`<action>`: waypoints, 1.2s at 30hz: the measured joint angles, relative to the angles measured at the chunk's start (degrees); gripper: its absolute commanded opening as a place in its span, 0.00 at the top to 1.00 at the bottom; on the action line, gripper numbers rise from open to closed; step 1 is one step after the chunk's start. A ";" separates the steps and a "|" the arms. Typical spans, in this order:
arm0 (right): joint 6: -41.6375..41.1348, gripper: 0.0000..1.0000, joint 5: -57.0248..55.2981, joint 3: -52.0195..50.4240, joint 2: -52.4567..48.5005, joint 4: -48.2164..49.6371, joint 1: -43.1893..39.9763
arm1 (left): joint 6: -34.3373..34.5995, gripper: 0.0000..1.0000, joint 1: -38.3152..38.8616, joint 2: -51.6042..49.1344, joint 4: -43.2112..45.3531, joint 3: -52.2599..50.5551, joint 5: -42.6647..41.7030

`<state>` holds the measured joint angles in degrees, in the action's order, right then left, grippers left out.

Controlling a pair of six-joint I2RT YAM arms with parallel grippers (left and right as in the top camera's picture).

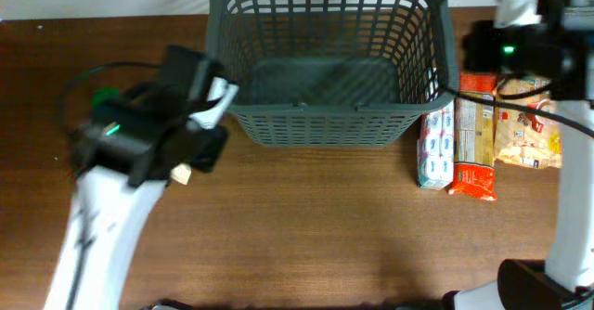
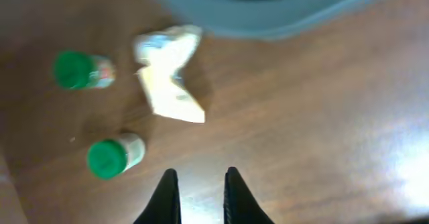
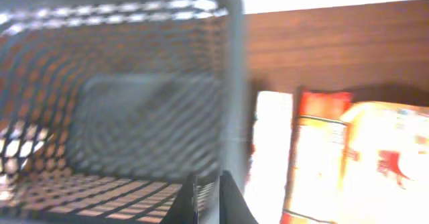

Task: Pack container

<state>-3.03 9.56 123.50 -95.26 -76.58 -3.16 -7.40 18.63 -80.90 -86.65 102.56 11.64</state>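
Hovering over bare wood, the left gripper [image 2: 199, 196] has its two dark fingers a narrow gap apart, with nothing between them. Ahead of it and a little left lies a crumpled pale packet [image 2: 167, 70]. One green-lidded jar [image 2: 107, 158] stands just left of the fingertips, and a second jar [image 2: 77, 70] is farther ahead-left. Beyond the packet, close to it, runs the rounded rim of the container [image 2: 268, 19]. To this gripper's right the table [image 2: 322, 130] is open wood.

The right gripper [image 3: 211, 200] shows blurred tips, slightly parted and holding nothing, close to the container's lattice corner edge. The lattice wall fills its left. To its right lie a white pack [image 3: 271, 150] just beside that wall, a red pack [image 3: 315, 157] and a yellow bag [image 3: 382, 163].
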 measured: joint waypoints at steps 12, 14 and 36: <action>-3.39 0.96 -0.07 0.11 -14.05 1.57 -6.78 | 1.05 0.91 -13.81 10.03 0.70 0.13 0.46; -3.96 0.96 1.64 0.09 -16.70 2.27 -6.58 | 1.05 0.91 -14.01 10.03 0.68 0.13 0.44; -4.50 0.96 2.86 0.02 -20.63 7.54 4.35 | 1.27 0.01 -14.01 10.03 -2.34 0.13 -0.35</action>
<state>-7.53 12.43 123.52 -115.90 -69.04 1.19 -6.13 4.62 -70.87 -88.99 102.69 11.29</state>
